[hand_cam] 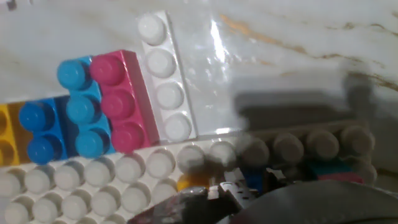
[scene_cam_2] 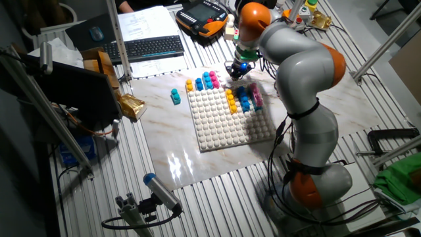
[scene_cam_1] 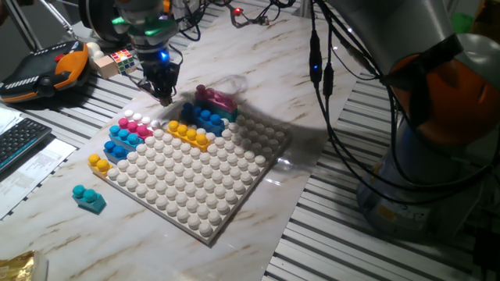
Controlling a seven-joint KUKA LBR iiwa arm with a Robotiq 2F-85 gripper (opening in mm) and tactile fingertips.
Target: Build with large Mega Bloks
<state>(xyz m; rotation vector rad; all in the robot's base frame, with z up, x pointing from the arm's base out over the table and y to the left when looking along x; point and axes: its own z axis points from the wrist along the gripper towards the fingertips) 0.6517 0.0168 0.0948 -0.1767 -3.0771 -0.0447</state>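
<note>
My gripper (scene_cam_1: 165, 95) hangs just above the far left corner of the white baseplate (scene_cam_1: 205, 199), its fingers together with nothing between them. Along the plate's left edge stand pink (scene_cam_1: 134, 124), light blue (scene_cam_1: 125, 137), blue (scene_cam_1: 116, 149) and yellow (scene_cam_1: 99, 164) Mega Bloks. A yellow brick (scene_cam_1: 190, 134), a blue brick (scene_cam_1: 205, 118) and a pink brick (scene_cam_1: 216, 98) sit near the far edge. One teal brick (scene_cam_1: 88, 197) lies loose on the table. The hand view shows the pink brick (hand_cam: 118, 102) and light blue brick (hand_cam: 78, 106) up close, with the gripper (hand_cam: 217, 190) blurred at the bottom.
A small multicoloured cube (scene_cam_1: 121, 58) and an orange teach pendant (scene_cam_1: 47, 70) lie behind the gripper. A keyboard (scene_cam_1: 19, 140) and papers are at the left. Black cables (scene_cam_1: 328, 94) hang at the right, in front of the robot's base (scene_cam_1: 437, 156).
</note>
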